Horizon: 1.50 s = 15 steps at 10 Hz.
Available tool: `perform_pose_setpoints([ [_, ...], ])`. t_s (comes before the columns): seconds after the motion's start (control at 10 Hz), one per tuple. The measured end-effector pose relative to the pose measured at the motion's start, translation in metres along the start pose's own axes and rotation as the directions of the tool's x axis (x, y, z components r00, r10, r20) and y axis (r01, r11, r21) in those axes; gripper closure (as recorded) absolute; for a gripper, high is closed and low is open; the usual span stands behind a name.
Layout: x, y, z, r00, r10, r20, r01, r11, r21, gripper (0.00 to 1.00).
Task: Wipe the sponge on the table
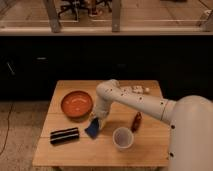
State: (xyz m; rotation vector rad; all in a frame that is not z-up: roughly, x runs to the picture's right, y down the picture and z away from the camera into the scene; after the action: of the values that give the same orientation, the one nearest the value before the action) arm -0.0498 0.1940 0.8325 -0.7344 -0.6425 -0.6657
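A white arm [135, 100] reaches over the table [145, 150]. Its gripper [96, 121] points down between bowl [76, 104] and cup [122, 137], fingers pinched nearly closed on the tilted blue sponge [92, 131], low at the tabletop. It looks mid-wipe; the next move calls for a steady pressed drag.

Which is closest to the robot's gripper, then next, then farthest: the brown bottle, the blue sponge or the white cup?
The gripper is low over the middle of the table.
1. Blue sponge, right at its tip.
2. White cup, toward the front edge.
3. Brown bottle, just past the cup.
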Motion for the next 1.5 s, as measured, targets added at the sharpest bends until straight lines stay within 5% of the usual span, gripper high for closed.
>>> perform_pose_setpoints([
  [0.2, 0.001, 0.001, 0.000, 1.000, 0.001, -0.001, -0.001, 1.000, -0.002, 1.00],
  [1.2, 0.032, 0.004, -0.027, 0.995, 0.033, -0.093, -0.032, 0.999, 0.010, 1.00],
  [1.5, 0.041, 0.001, -0.022, 0.994, 0.042, -0.099, -0.042, 0.999, 0.007, 1.00],
])
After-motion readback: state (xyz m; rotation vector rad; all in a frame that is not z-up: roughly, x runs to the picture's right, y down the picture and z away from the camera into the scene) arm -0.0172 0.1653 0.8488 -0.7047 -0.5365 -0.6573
